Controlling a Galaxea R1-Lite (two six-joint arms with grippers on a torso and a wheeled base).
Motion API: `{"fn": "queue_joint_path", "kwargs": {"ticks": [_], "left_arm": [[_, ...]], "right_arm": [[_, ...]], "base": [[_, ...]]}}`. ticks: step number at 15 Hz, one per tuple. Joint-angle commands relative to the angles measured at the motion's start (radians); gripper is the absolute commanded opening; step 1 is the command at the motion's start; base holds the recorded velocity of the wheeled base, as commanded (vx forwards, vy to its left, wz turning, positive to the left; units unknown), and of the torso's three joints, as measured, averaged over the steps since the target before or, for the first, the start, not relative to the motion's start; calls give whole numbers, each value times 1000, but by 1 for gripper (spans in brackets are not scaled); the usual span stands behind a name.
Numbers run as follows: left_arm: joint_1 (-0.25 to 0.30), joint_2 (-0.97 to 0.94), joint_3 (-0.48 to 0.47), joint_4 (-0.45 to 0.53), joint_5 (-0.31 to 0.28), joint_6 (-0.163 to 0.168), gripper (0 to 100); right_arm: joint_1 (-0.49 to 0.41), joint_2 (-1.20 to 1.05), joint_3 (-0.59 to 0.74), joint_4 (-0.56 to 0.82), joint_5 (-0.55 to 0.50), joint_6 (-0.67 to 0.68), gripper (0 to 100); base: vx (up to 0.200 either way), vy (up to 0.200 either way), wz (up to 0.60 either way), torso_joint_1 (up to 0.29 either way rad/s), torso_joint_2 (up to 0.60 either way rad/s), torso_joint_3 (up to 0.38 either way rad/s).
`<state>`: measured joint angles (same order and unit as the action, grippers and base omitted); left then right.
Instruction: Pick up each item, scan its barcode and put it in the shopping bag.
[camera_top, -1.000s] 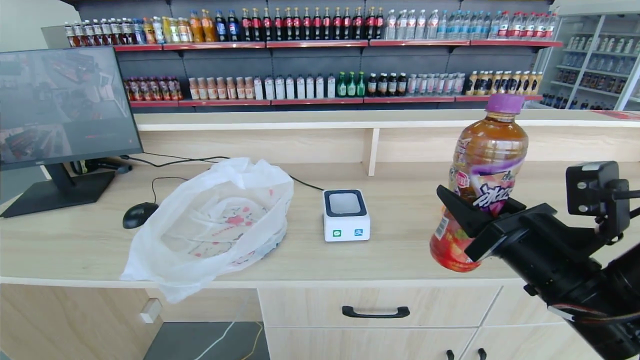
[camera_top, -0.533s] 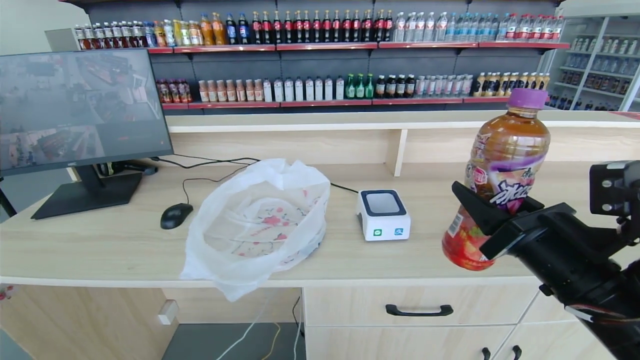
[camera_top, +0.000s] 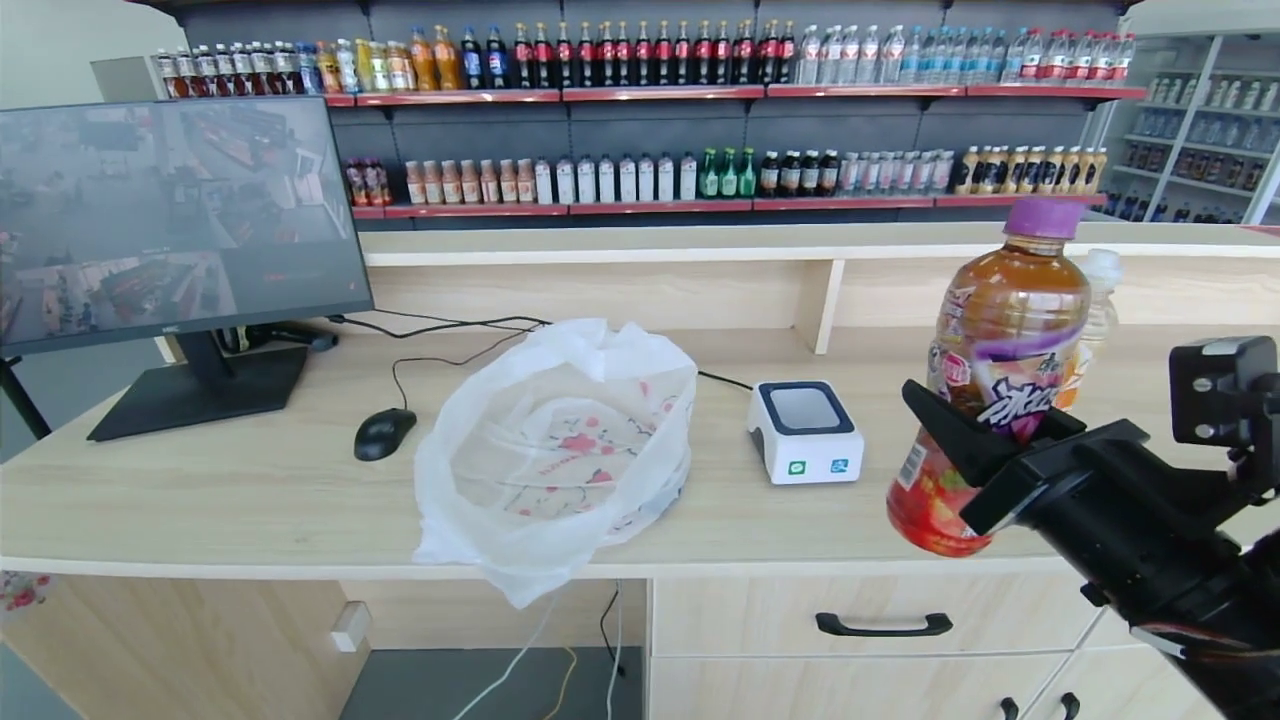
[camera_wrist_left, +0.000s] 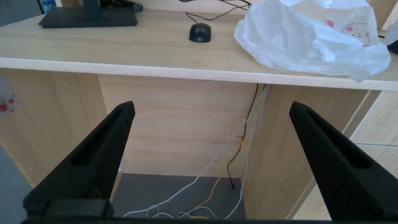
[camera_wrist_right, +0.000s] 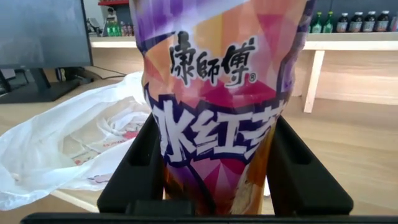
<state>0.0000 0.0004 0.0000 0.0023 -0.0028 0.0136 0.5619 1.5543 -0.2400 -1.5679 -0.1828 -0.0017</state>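
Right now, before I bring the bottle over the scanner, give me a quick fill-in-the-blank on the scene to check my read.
The right gripper is shut on a bottle with a ____ cap.
On the counter, the shopping bag lies between the scanner and the black ____.
The left gripper hangs ____ in front of the counter, below its top.
Missing words: purple; mouse; open.
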Motion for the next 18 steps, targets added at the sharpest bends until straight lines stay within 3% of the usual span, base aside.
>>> {"fn": "queue_joint_path", "kwargs": {"ticks": [1,5,7,11,14,18], "left_arm": [[0,0,0,-1,0,0,100],[0,0,0,-1,0,0,100],[0,0,0,-1,0,0,100],[0,0,0,-1,0,0,100],[0,0,0,-1,0,0,100],[0,0,0,1,0,0,100]], "right_arm": [[-7,33,-35,-3,0,-3,0],[-14,153,-197,-3,14,-46,0],[-20,236,-311,-3,77,-73,0],[-31,374,-424,-3,141,-244,0],[-57,464,-611,-3,226,-359,0],[-125,526,-671,-3,299,-458,0]], "base": [[0,0,0,0,0,0],[0,0,0,0,0,0],[0,0,0,0,0,0],[0,0,0,0,0,0],[0,0,0,0,0,0],[0,0,0,0,0,0]]}}
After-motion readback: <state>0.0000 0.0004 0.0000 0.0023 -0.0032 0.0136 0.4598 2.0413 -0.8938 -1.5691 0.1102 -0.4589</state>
